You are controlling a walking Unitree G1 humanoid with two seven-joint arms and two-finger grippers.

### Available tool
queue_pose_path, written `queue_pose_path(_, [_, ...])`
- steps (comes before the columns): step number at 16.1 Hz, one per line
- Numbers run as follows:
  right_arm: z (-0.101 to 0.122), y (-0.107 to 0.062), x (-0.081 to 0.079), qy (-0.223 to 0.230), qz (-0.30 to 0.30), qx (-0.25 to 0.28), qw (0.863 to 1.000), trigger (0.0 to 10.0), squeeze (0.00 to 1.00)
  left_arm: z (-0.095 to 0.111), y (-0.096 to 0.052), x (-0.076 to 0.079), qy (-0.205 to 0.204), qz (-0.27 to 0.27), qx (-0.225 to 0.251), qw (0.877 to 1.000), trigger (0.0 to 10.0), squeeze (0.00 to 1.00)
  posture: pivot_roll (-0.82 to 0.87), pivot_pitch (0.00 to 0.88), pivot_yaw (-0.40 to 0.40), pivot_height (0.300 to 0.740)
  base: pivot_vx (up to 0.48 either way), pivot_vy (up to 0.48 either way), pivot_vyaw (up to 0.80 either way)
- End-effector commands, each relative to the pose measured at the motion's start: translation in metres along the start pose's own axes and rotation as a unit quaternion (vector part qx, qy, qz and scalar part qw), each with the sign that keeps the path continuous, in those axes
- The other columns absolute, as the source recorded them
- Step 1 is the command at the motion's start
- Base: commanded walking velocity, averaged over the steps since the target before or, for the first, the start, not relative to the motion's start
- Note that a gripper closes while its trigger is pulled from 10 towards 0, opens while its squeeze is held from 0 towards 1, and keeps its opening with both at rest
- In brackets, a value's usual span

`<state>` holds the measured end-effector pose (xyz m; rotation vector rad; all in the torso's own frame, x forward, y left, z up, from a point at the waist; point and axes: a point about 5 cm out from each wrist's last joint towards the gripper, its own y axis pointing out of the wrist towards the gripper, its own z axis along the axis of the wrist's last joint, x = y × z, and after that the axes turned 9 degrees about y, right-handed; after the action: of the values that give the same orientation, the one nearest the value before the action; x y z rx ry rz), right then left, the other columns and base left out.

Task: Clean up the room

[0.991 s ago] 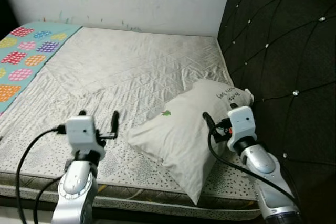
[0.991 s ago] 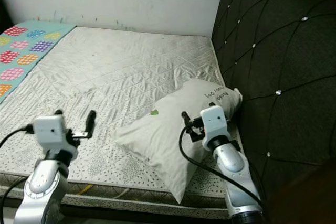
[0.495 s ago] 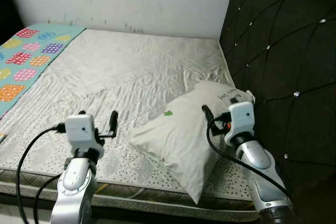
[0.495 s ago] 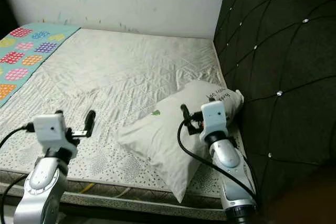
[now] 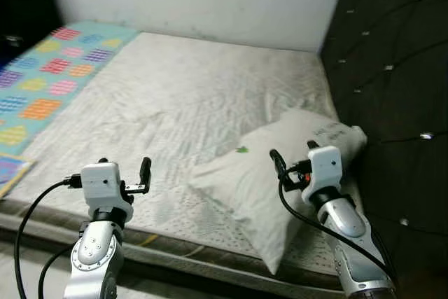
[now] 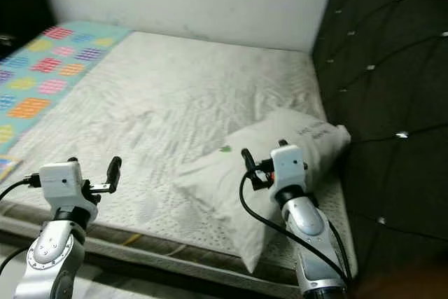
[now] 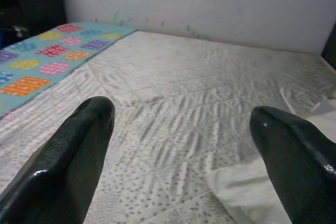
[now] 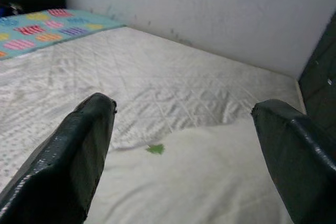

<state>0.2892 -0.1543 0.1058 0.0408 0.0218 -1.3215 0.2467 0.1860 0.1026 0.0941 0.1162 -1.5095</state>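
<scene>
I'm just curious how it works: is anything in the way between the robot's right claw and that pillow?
Nothing visible. The right gripper hangs open just above the pillow, which lies on the mattress by the headboard. The right wrist view shows the pillow straight ahead between the fingers.

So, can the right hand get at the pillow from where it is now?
Probably yes. The right hand hangs open just above the white pillow, which lies on the mattress beside the dark headboard, and nothing stands between its fingers and the fabric.
</scene>
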Motion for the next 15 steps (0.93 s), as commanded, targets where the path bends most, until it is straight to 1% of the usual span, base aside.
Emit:
queue_pose_path(1, [0.0035, -0.0026, 0.0045, 0.000, -0.009, 0.007, 1.000, 10.0, 0.00, 0.0048, -0.0001, 0.0031, -0.002, -0.011, 0.006, 1.000, 10.0, 0.00, -0.03, 0.000, -0.017, 0.740, 0.000, 0.000, 0.00])
queue_pose_path(4, [0.0049, -0.0073, 0.0092, -0.007, -0.015, 0.004, 1.000, 10.0, 0.00, 0.0034, -0.0056, 0.0050, -0.009, -0.014, -0.003, 1.000, 10.0, 0.00, -0.04, 0.013, -0.021, 0.740, 0.000, 0.000, 0.00])
queue_pose_path(7, [0.0050, -0.0108, 0.0090, 0.006, -0.016, 0.001, 1.000, 10.0, 0.00, 0.0034, -0.0081, 0.0064, -0.015, -0.021, -0.006, 1.000, 10.0, 0.00, -0.04, 0.021, -0.023, 0.740, 0.000, 0.000, 0.00])
queue_pose_path(9, [0.0045, -0.0103, 0.0093, 0.015, -0.023, -0.002, 1.000, 10.0, 0.00, 0.0037, -0.0081, 0.0065, -0.016, -0.021, -0.007, 1.000, 10.0, 0.00, -0.04, 0.023, -0.025, 0.740, 0.000, 0.000, -0.80])
queue_pose_path(11, [0.0071, -0.0086, 0.0089, 0.010, -0.019, 0.005, 1.000, 10.0, 0.00, 0.0051, -0.0074, 0.0058, -0.015, -0.021, -0.005, 1.000, 10.0, 0.00, -0.04, 0.025, -0.024, 0.740, 0.000, 0.000, -0.64])
queue_pose_path(14, [0.0072, -0.0075, 0.0085, 0.010, -0.019, 0.003, 1.000, 10.0, 0.00, 0.0064, -0.0057, 0.0053, -0.016, -0.024, -0.002, 1.000, 10.0, 0.00, -0.04, 0.026, -0.020, 0.740, 0.000, 0.000, 0.00])
queue_pose_path(15, [0.0064, -0.0098, 0.0085, 0.008, -0.021, 0.002, 1.000, 10.0, 0.00, 0.0071, -0.0053, 0.0051, -0.015, -0.025, -0.001, 1.000, 10.0, 0.00, -0.04, 0.030, -0.019, 0.740, 0.000, 0.000, 0.00])
